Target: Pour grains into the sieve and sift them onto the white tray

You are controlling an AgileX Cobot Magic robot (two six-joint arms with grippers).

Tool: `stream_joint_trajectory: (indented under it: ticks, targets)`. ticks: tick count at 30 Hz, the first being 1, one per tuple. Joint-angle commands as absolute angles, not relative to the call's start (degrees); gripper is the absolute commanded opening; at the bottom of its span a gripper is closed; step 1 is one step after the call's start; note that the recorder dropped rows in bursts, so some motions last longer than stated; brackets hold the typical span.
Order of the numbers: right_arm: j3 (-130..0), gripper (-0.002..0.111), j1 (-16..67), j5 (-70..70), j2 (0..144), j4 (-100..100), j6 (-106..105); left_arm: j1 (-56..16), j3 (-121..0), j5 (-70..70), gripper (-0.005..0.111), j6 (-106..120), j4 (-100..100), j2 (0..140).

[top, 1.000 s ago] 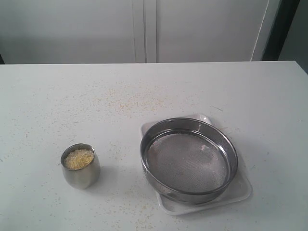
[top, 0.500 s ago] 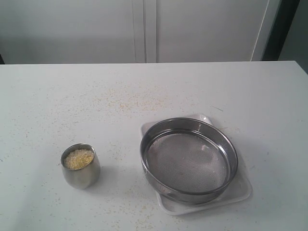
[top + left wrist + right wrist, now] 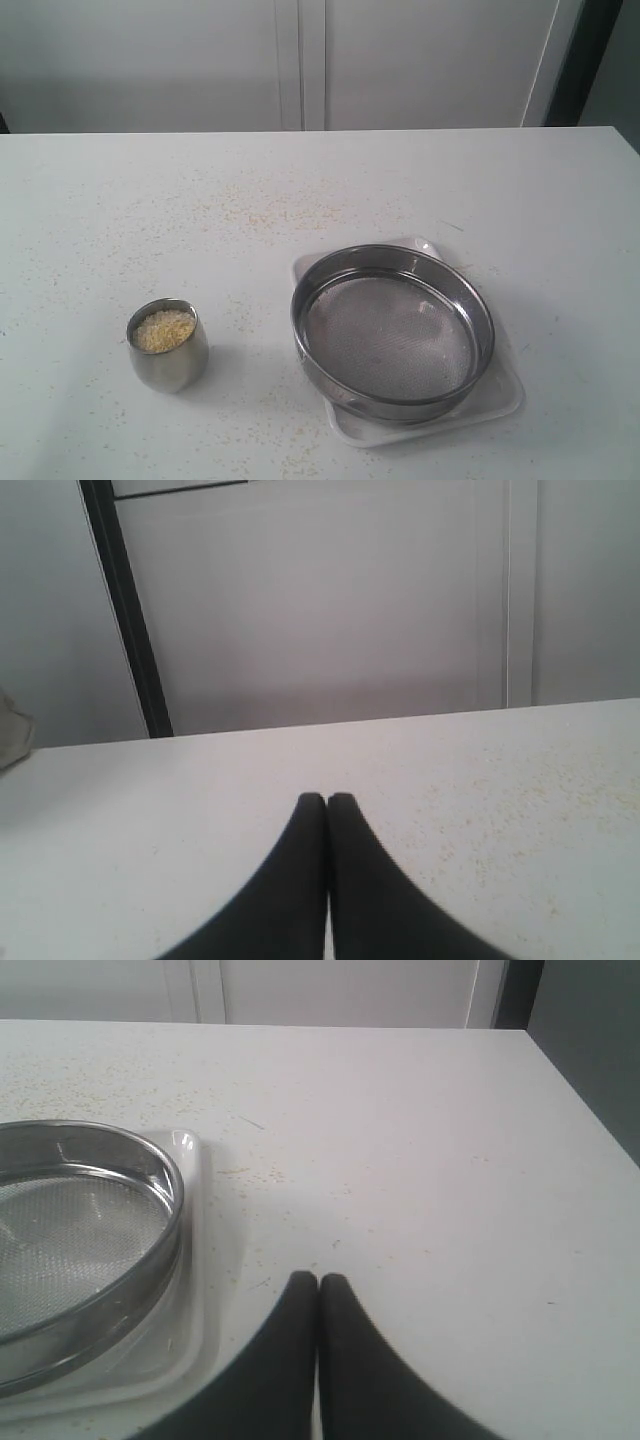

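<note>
A small rounded steel cup (image 3: 168,347) stands on the white table (image 3: 320,180) at the front left, holding the pale and yellow grains (image 3: 164,330). The wide steel sieve (image 3: 392,330) sits empty on the white tray (image 3: 505,398) at the front right; both also show in the right wrist view, sieve (image 3: 80,1230) on tray (image 3: 190,1290). Neither arm appears in the exterior view. My left gripper (image 3: 327,798) is shut on nothing above bare table. My right gripper (image 3: 318,1278) is shut on nothing, well above table height and short of the tray.
Sparse crumbs (image 3: 280,212) are scattered over the table, mostly behind the sieve and along the front. A white panelled wall (image 3: 300,60) runs behind the table's far edge. The table's right edge (image 3: 575,1090) shows in the right wrist view.
</note>
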State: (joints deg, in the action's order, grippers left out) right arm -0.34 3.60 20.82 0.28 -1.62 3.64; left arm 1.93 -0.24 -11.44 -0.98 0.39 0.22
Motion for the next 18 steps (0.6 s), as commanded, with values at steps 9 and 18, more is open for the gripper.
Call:
stream_joint_trajectory:
  ticks: [9,18]
  targets:
    - [0.00,0.000,3.44,20.03,0.00,-1.71,3.68,1.60,0.00,-16.20,0.000,-0.98,0.00,0.00]
    - [0.00,0.000,3.44,20.03,0.00,-1.71,3.68,1.60,0.00,-17.34,0.000,-1.70,0.00,0.00]
